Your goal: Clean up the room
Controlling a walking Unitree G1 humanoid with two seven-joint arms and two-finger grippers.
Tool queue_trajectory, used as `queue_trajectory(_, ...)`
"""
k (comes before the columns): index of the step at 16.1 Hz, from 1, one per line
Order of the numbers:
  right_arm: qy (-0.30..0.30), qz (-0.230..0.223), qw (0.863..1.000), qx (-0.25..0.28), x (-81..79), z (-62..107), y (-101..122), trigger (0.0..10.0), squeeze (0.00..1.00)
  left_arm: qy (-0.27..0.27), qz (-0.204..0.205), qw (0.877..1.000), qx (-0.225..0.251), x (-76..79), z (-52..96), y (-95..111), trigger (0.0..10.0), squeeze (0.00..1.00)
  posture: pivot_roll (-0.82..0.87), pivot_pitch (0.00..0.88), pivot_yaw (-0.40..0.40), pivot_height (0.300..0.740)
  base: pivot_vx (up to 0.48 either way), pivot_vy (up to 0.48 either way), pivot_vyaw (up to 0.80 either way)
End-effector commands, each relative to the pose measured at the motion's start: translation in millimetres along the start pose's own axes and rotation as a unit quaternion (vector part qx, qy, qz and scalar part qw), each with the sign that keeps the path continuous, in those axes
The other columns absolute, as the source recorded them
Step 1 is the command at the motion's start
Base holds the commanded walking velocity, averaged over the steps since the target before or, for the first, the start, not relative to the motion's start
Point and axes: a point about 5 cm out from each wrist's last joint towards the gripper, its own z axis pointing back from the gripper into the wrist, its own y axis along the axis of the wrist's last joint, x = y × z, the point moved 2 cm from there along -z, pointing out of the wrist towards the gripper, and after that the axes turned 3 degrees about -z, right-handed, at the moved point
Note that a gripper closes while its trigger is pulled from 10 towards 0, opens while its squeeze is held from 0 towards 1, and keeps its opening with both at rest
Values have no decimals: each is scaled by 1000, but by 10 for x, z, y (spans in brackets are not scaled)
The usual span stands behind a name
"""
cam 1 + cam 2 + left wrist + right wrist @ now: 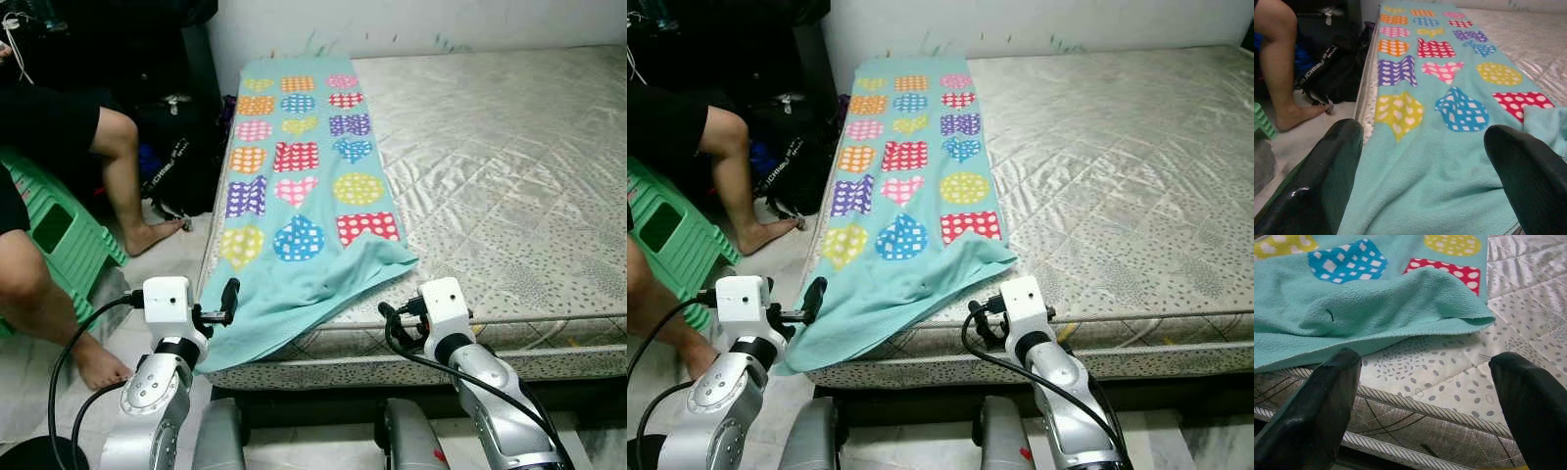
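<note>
We stand at the foot of a bare mattress [509, 166], quilted, pale w/ small dot print. A teal blanket [294, 196] w/ rows of coloured polka-dot shapes (hearts, circles, bows) lies lengthwise along the mattress's left side, running from 12 o'clock at the wall down toward us; its near end is rumpled, one corner folded back on itself at approx 1 o'clock from our left arm, and the lower left edge hangs over the mattress corner toward the floor. Left gripper [1425, 171]: fingers spread wide apart, nothing between them, held just at the draped blanket edge; in the head view it sits at 7 o'clock, close beside the hanging cloth; contact can't be told. Right gripper [1430, 401]: fingers also spread wide, empty, at approx 5 o'clock, facing the mattress edge just below the blanket's folded corner, not touching it in the wrist view. Black cables loop from both wrists. At 9–10 o'clock a person's bare legs [118, 166], feet on the pale floor, seated by a green plastic stool [59, 235]. A black bag [176, 162] sits on the floor btwn the legs and the mattress side, at approx 10 o'clock.
</note>
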Motion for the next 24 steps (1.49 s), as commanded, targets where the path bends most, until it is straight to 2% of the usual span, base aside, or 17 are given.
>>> queue_trajectory(1, 8, 1, 1000, 16, -30, -13, 70, 10000, 0, 7, -8, 1000, 4, -24, 11, 24, 10000, 0, -125, 0, 38, 542, 0, 0, 0)
queue_trajectory(15, 19, -9, 999, 28, -72, -8, 88, 10000, 0, -14, 5, 1000, 16, 18, 26, 61, 10000, 0, -125, 0, 40, 527, 0, 0, 0)
queue_trajectory(24, 24, -4, 999, 31, -87, -18, 96, 10000, 0, -24, 4, 1000, 18, 41, 26, 68, 10000, 0, -126, 0, 41, 527, 353, 0, 0)
